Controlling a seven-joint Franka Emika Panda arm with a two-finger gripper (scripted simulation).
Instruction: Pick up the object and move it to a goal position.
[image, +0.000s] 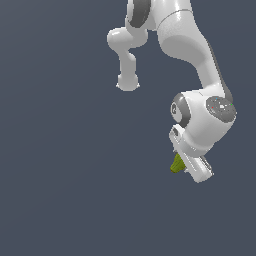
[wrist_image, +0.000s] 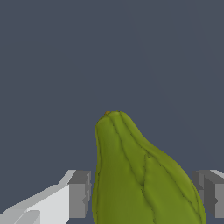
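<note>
At the exterior view's lower right, the gripper (image: 181, 166) has its jaws clamped on the object (image: 176, 164); pickup looks done, with delivery remaining.

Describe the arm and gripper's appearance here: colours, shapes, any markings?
The arm is glossy white with rounded, bulbous links and dark grey bands at the joints. One joint cap is grey with faint coloured specks. The gripper has a white body; its fingers are blocky grey. No cables show.

A plain slate-grey surface (image: 65, 190) fills the background, seamless and featureless.
</note>
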